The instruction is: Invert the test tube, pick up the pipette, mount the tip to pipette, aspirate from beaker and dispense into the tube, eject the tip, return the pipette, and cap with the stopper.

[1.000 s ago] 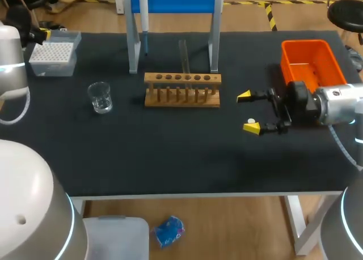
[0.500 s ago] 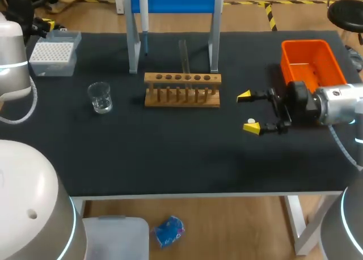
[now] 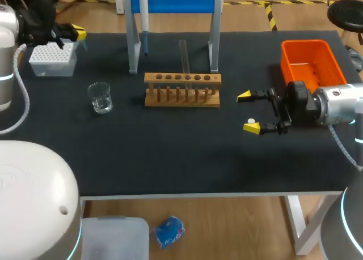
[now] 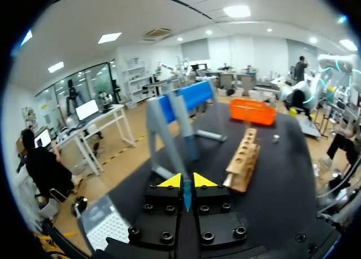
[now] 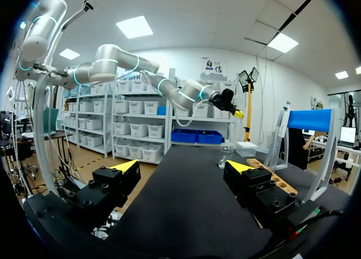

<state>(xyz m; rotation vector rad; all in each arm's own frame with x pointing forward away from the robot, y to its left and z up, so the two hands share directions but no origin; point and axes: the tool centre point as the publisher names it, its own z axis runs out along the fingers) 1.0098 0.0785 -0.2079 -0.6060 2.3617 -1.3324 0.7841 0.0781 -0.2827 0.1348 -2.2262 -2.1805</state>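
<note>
Pipette [image 3: 143, 13] | hangs on blue stand [image 3: 173, 0] behind rack [image 3: 181, 89] | looks light, stiff, slick; I'd grip its upper body | left tool [image 3: 76, 31] pressed together, left of rack | right tool [image 3: 248, 110] spread, right of rack

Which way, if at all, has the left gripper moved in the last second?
Yes. The left gripper has shifted rightward in the head view, from the tip box's far left corner to beyond its far right corner.

The surface [image 3: 170, 158] looks matt black, like cloth. The rack [image 3: 182, 97] is bare wood. The beaker [image 3: 100, 97] is clear glass, and the bin [image 3: 285, 62] smooth orange plastic.
</note>
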